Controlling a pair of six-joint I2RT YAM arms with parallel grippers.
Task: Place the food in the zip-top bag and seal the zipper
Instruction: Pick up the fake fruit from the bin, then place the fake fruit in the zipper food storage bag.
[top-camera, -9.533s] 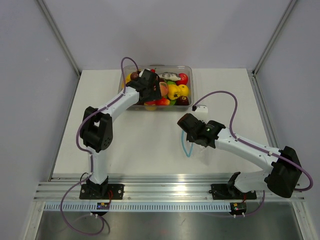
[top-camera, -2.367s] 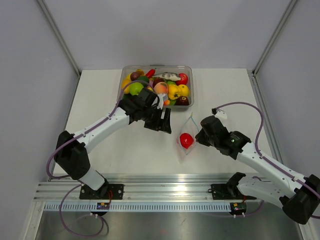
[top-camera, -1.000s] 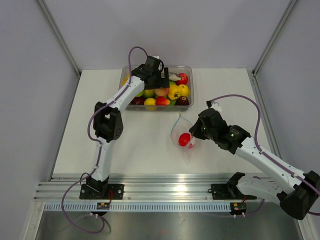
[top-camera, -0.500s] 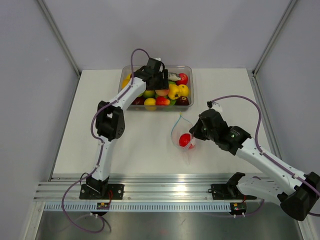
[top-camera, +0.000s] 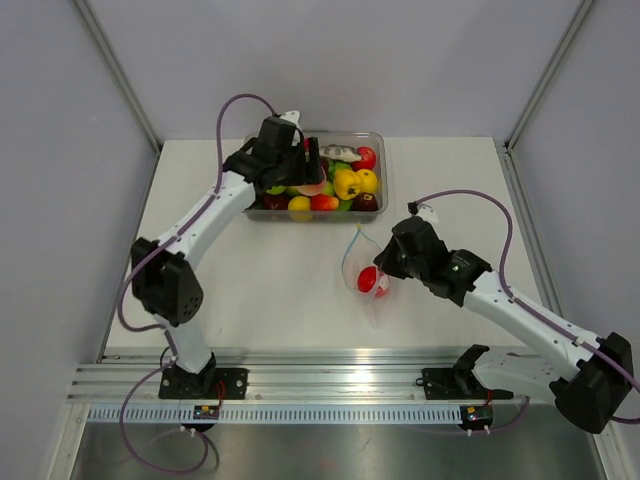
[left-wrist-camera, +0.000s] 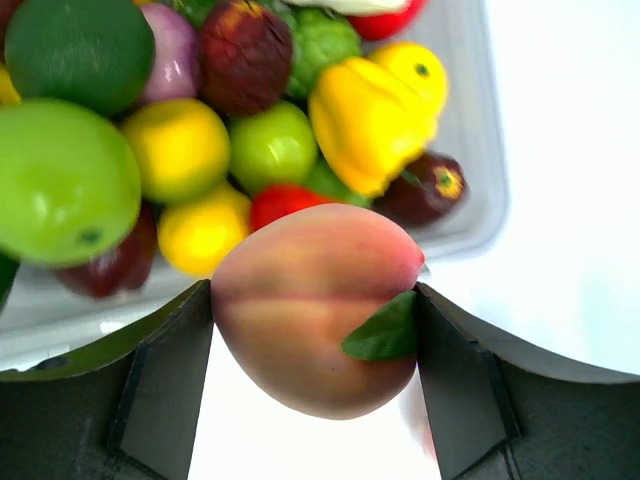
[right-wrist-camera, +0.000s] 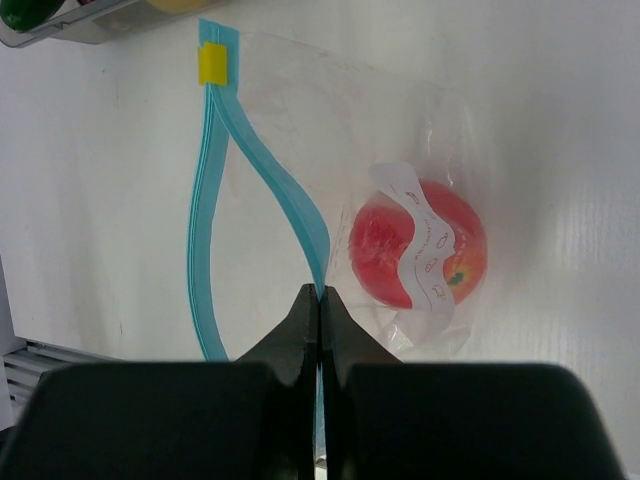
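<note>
You're in a lab test cell: a white table (top-camera: 280, 300) walled by plain grey panels (top-camera: 330, 60), an aluminium rail (top-camera: 330, 383) bolted along its near edge.

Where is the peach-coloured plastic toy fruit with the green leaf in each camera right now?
Top external: peach-coloured plastic toy fruit in the left gripper, over the middle of the clear rectangular tub, upper centre.
Left wrist: centre frame, between the fingers of the left gripper.
Right wrist: not in it.
Shared landmark: the tub, in all three.
</note>
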